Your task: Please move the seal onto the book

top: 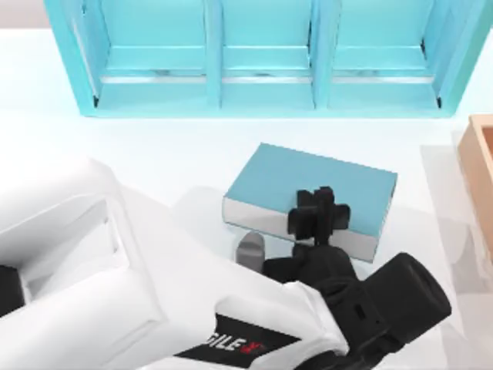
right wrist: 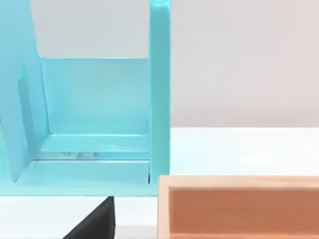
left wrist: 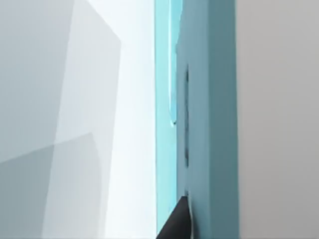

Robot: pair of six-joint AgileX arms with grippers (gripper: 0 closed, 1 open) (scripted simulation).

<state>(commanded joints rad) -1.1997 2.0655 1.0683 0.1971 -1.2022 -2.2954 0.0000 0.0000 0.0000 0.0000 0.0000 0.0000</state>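
The teal-blue book [top: 308, 176] is held up above the middle of the table, white page edges facing the front. My left arm reaches in from the lower left, and its black left gripper [top: 320, 210] grips the book's front right part. The seal is hidden. One dark fingertip [left wrist: 177, 221] of that gripper appears in the left wrist view. In the right wrist view a dark fingertip [right wrist: 94, 221] of the right gripper sits low in the picture, facing the shelf and the box.
A big light-blue shelf unit [top: 262, 54] with compartments spans the back of the table, also seen as the shelf [left wrist: 209, 124] and the shelf [right wrist: 94, 99]. An orange-tan wooden box [top: 481, 169] stands at the right edge, box [right wrist: 239, 206]. A small grey patch [top: 250, 248] lies just in front of the book.
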